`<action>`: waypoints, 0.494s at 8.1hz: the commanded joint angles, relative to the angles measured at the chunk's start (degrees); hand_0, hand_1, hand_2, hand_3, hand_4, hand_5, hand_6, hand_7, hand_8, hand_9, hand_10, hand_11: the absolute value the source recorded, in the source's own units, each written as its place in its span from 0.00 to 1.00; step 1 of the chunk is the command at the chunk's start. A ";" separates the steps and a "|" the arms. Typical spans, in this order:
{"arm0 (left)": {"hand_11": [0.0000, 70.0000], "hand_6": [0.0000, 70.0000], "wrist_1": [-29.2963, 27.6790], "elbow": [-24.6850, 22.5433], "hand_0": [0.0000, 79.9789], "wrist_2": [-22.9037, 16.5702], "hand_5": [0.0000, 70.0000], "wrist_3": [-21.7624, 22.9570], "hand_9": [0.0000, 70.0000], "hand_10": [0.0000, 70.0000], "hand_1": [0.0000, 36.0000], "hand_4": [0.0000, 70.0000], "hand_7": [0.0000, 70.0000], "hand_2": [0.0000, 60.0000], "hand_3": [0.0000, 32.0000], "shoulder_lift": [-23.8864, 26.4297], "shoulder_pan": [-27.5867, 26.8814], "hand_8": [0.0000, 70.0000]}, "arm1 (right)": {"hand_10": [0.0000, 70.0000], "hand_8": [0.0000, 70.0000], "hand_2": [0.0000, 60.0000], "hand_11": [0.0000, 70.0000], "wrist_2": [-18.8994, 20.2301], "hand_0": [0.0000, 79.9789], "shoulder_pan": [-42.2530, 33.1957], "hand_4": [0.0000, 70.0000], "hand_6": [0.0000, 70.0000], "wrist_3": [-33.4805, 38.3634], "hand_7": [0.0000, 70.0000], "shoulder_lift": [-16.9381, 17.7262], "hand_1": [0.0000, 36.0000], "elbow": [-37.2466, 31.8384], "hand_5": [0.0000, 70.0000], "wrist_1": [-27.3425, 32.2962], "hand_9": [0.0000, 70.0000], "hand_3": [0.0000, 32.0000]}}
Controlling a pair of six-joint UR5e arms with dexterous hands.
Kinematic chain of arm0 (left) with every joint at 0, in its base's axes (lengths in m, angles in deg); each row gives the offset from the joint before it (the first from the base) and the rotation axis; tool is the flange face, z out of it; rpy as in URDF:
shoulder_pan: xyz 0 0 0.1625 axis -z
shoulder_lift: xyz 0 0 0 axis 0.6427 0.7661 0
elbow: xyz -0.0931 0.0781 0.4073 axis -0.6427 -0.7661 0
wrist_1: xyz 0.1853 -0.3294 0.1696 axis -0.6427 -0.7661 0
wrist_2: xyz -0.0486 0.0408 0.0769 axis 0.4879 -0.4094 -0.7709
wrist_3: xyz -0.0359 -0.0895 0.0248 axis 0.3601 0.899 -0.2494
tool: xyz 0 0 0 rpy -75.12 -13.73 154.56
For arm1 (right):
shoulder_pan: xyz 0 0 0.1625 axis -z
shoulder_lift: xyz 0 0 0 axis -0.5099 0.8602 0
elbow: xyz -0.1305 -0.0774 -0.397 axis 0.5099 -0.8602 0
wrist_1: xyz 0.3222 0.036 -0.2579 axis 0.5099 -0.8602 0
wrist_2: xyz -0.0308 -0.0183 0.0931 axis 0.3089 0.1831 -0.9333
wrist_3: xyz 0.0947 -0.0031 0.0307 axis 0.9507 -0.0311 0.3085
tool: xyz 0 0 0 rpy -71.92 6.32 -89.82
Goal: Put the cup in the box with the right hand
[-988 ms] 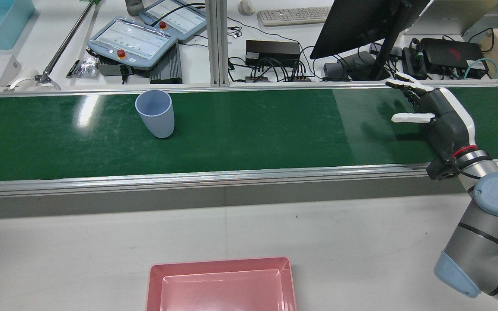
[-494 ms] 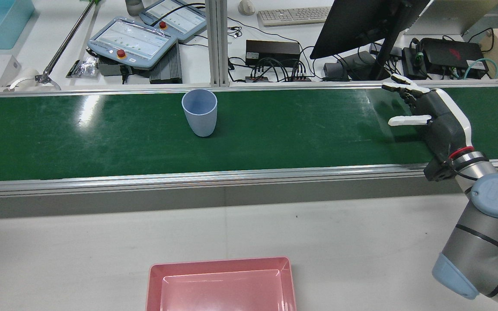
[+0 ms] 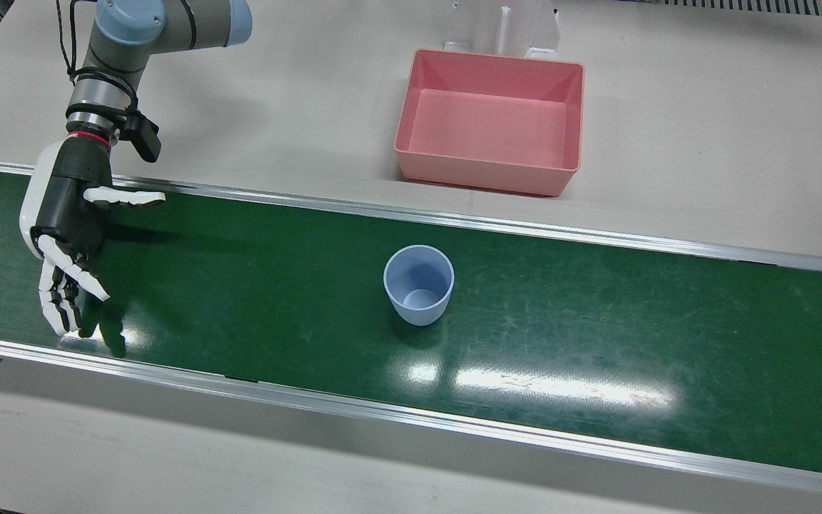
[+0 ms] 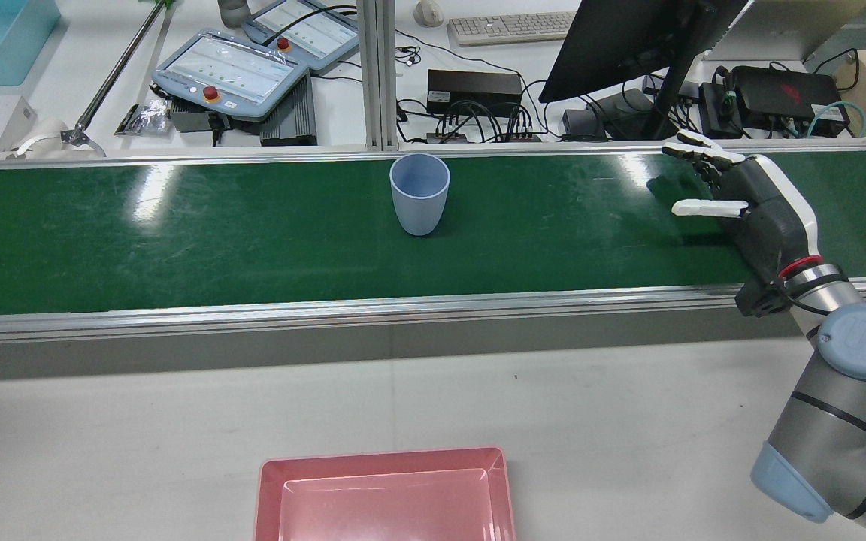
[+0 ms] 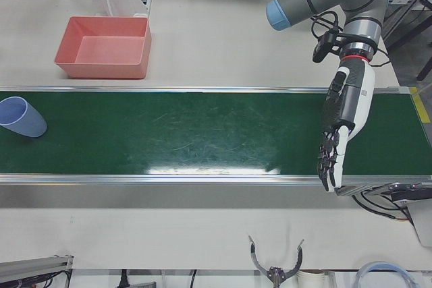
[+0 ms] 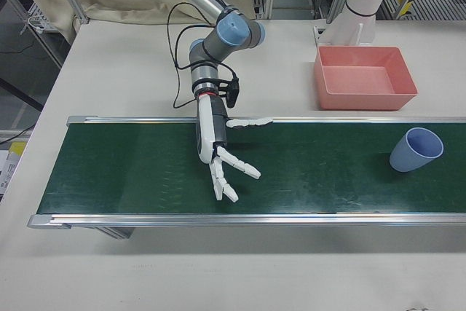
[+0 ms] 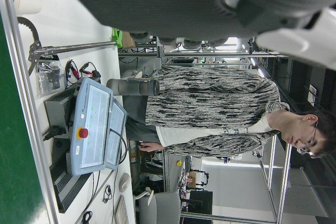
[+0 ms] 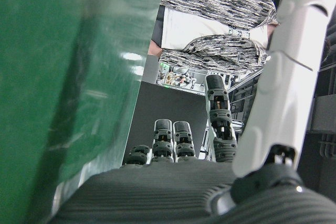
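A pale blue cup (image 4: 419, 194) stands upright and empty on the green conveyor belt (image 4: 177, 248), about midway between the belt's rails. It also shows as the cup (image 3: 418, 285) in the front view and at the edges of both side views. My right hand (image 4: 760, 207) hovers over the belt's right end, open, fingers stretched out and thumb pointing toward the cup, well apart from it. The pink box (image 4: 384, 460) sits empty on the white table on my side of the belt. My left hand (image 5: 341, 123) hangs open over the belt's other end, far from the cup (image 5: 20, 118).
Aluminium rails (image 4: 403, 306) edge the belt on both sides. Behind the far rail lie teach pendants (image 4: 230, 75), a monitor (image 4: 628, 37), a keyboard and cables. A person in a patterned top (image 7: 210, 114) stands beyond the pendants.
The cup has travelled along the belt toward my right hand, from the left part of the rear view to its middle. My right hand has edged slightly left.
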 commanded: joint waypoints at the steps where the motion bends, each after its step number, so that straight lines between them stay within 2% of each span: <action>1: 0.00 0.00 0.09 0.00 0.00 0.00 0.00 0.00 0.00 0.00 0.00 0.00 0.00 0.00 0.00 0.00 0.00 0.00 | 0.04 0.14 0.19 0.09 0.09 0.66 0.19 0.25 0.08 -0.09 0.28 0.00 0.49 -0.10 0.09 -0.03 0.25 0.00; 2: 0.00 0.00 0.09 0.00 0.00 0.00 0.00 0.00 0.00 0.00 0.00 0.00 0.00 0.00 0.00 0.00 0.00 0.00 | 0.04 0.14 0.14 0.08 0.00 0.67 0.19 0.27 0.08 -0.09 0.28 0.00 0.47 -0.18 0.09 -0.03 0.25 0.00; 3: 0.00 0.00 0.09 0.00 0.00 0.00 0.00 0.00 0.00 0.00 0.00 0.00 0.00 0.00 0.00 0.00 0.00 0.00 | 0.04 0.14 0.14 0.08 0.09 0.67 0.19 0.27 0.08 -0.17 0.29 0.00 0.47 -0.27 0.09 -0.03 0.26 0.00; 4: 0.00 0.00 0.00 0.00 0.00 0.00 0.00 0.00 0.00 0.00 0.00 0.00 0.00 0.00 0.00 0.00 0.00 0.00 | 0.04 0.14 0.00 0.08 0.09 0.69 0.19 0.33 0.08 -0.18 0.29 0.00 0.39 -0.27 0.09 -0.03 0.26 0.00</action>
